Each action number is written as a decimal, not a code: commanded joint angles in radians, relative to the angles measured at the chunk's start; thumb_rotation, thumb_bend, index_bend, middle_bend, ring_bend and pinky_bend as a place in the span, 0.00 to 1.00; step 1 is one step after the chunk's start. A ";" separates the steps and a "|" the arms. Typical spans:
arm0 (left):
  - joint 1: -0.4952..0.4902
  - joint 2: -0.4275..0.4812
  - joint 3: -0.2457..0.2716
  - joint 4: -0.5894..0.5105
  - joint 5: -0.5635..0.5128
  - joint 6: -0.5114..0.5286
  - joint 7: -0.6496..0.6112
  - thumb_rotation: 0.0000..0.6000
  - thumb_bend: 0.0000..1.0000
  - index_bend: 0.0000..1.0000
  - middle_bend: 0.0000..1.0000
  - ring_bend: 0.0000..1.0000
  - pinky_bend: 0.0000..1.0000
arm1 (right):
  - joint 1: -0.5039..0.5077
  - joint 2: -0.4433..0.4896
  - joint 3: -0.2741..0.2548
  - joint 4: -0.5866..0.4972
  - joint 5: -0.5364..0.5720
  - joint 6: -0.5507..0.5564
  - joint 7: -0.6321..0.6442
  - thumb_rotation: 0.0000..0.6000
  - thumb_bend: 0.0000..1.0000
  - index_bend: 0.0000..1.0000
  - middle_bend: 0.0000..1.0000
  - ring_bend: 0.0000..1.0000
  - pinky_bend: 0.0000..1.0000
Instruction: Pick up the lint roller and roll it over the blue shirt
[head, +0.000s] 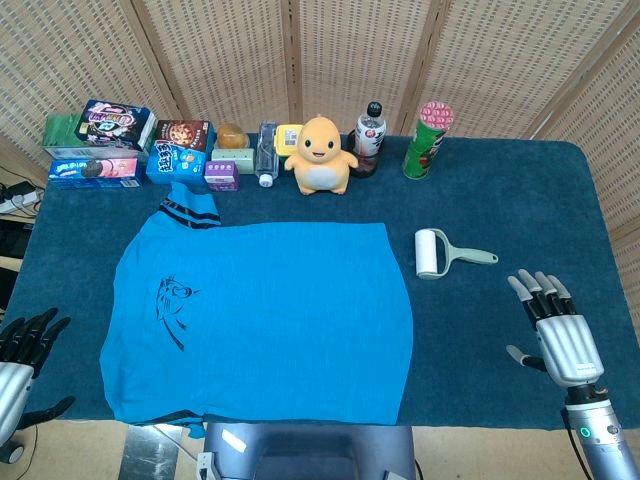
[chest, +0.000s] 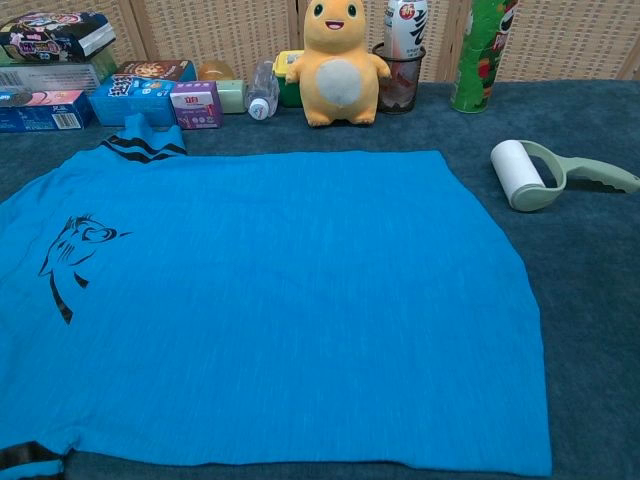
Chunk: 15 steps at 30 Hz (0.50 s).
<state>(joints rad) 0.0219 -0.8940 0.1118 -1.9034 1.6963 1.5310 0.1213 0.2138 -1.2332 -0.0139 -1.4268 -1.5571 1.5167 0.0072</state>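
Note:
A blue shirt (head: 260, 315) with a black print lies flat across the middle of the dark blue table (head: 520, 190); the chest view shows the shirt (chest: 280, 300) filling most of the frame. The lint roller (head: 440, 252), a white roll on a pale green handle, lies on the table just right of the shirt, its handle pointing right; it is the lint roller (chest: 545, 175) at the chest view's upper right. My right hand (head: 555, 330) hovers open near the table's front right, below and right of the roller. My left hand (head: 22, 345) is open at the front left edge.
Along the back edge stand snack boxes (head: 110, 140), a small bottle (head: 266, 155), an orange plush toy (head: 322, 155), a drink bottle (head: 368, 140) and a green chip can (head: 428, 142). A wicker screen closes off the back.

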 joint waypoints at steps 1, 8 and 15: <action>-0.003 0.000 -0.003 -0.002 -0.006 -0.006 0.000 1.00 0.09 0.00 0.00 0.00 0.01 | 0.002 0.000 0.005 0.006 0.007 -0.016 0.014 1.00 0.00 0.03 0.02 0.00 0.00; -0.002 -0.007 -0.006 -0.008 -0.004 -0.005 0.022 1.00 0.09 0.00 0.00 0.00 0.01 | 0.049 -0.016 0.038 0.041 0.042 -0.112 0.045 1.00 0.00 0.03 0.04 0.01 0.00; -0.001 -0.018 -0.006 -0.013 0.002 -0.009 0.048 1.00 0.09 0.00 0.00 0.00 0.01 | 0.208 -0.044 0.133 0.152 0.156 -0.391 0.175 1.00 0.10 0.04 0.06 0.05 0.03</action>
<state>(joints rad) 0.0218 -0.9110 0.1074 -1.9163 1.6988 1.5224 0.1674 0.3407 -1.2579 0.0652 -1.3415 -1.4666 1.2486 0.1197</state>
